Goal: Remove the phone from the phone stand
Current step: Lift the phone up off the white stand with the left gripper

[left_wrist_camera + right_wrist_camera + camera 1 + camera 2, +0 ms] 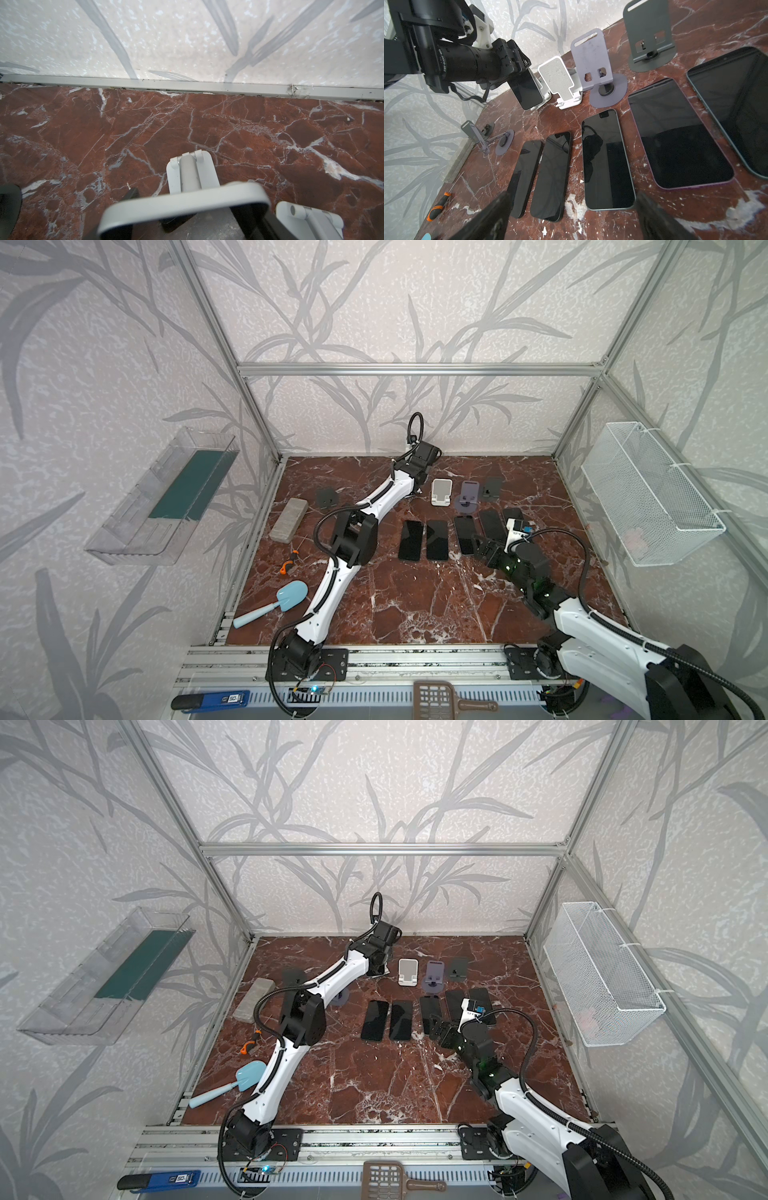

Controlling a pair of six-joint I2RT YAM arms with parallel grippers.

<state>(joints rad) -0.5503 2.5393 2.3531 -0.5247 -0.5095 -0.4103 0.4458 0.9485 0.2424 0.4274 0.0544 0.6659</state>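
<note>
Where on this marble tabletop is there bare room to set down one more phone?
The widest bare patch of the red-brown marble tabletop lies between the row of flat black phones and the aluminium front rail. Another: the back right corner. Crowded: the phone row and the plastic phone stands behind it.

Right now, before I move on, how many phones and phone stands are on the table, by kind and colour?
Phones lying flat: 5
Phone on stand, gripped by the left gripper: 1
White stands: 2
Purple stands: 2
Dark grey stands: 2
Total: 12
</note>
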